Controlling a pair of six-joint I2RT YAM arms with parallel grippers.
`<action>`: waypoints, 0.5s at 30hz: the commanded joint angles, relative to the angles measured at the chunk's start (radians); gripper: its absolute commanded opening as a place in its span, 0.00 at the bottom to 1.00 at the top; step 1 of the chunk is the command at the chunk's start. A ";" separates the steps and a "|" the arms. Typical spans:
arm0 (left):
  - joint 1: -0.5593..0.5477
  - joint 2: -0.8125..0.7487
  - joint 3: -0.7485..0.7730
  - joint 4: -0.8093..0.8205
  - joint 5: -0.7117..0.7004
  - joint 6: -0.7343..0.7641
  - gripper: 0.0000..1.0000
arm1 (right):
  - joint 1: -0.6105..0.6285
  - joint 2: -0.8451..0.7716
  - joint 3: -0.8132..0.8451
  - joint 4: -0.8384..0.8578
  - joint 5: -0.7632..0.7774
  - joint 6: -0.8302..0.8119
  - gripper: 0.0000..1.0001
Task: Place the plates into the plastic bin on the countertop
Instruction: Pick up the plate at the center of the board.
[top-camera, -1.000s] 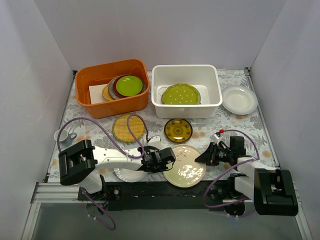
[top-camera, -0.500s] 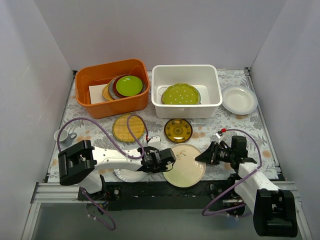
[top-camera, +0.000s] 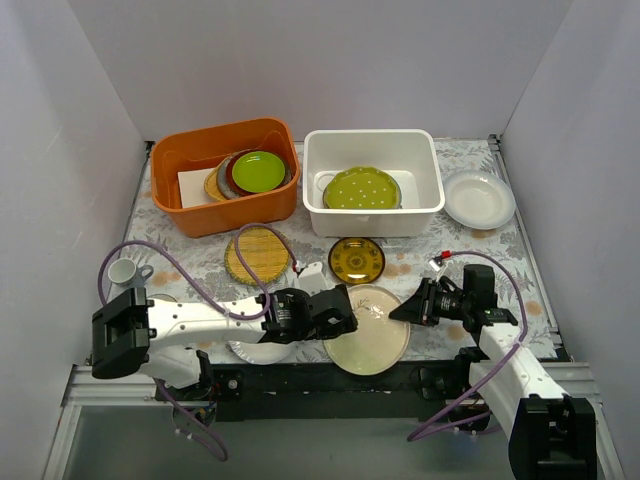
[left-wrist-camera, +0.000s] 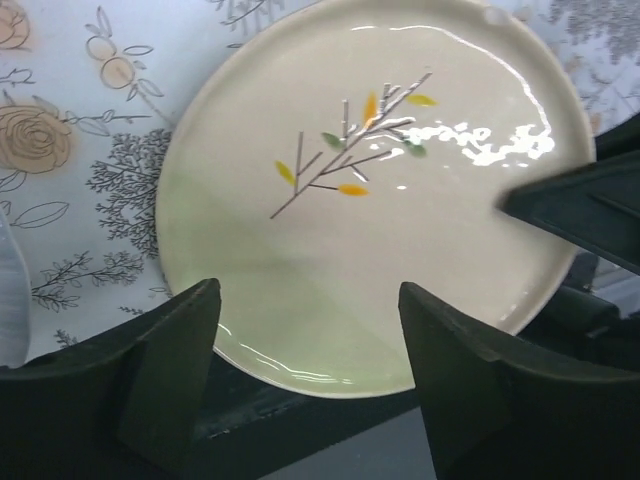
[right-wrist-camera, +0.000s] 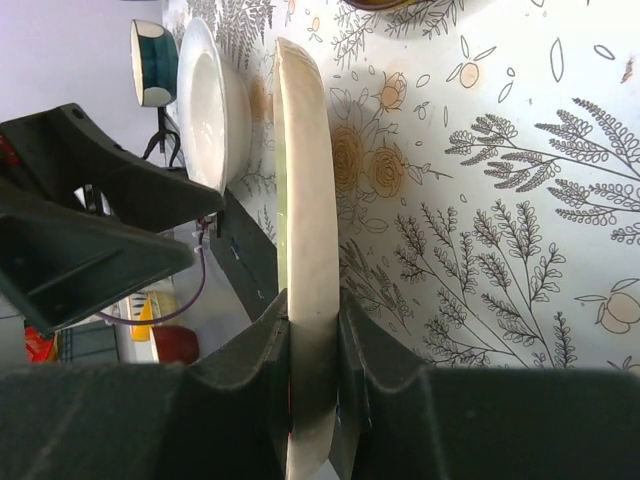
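A cream plate (top-camera: 367, 342) with a twig motif is held up at the countertop's (top-camera: 420, 268) front edge, partly over it. My right gripper (top-camera: 400, 314) is shut on its right rim; the right wrist view shows the plate (right-wrist-camera: 305, 190) edge-on, clamped in the gripper (right-wrist-camera: 313, 322). My left gripper (top-camera: 343, 318) stands open at the plate's left side, and in the left wrist view the plate (left-wrist-camera: 370, 190) lies beyond the spread gripper (left-wrist-camera: 310, 300), untouched. The white plastic bin (top-camera: 312, 185) at the back holds a green dotted plate (top-camera: 360, 188).
An orange tub (top-camera: 170, 190) with stacked plates stands back left. A woven yellow plate (top-camera: 257, 255), a dark-and-gold plate (top-camera: 356, 260), a white plate (top-camera: 478, 198) at right and another white plate (top-camera: 250, 351) under my left arm lie around. A cup (top-camera: 122, 272) stands at left.
My left gripper has opened and let go of the cream plate, and its arm has risen. My right gripper has shut tighter on the plate's right rim.
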 joint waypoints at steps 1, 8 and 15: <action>-0.011 -0.074 0.060 0.015 -0.043 0.026 0.75 | 0.005 -0.026 0.094 -0.030 -0.069 0.024 0.01; -0.035 -0.126 0.134 -0.039 -0.092 0.050 0.85 | 0.005 -0.045 0.155 -0.076 -0.063 0.026 0.01; -0.040 -0.204 0.166 -0.122 -0.140 0.066 0.93 | 0.005 -0.056 0.233 -0.121 -0.060 0.032 0.01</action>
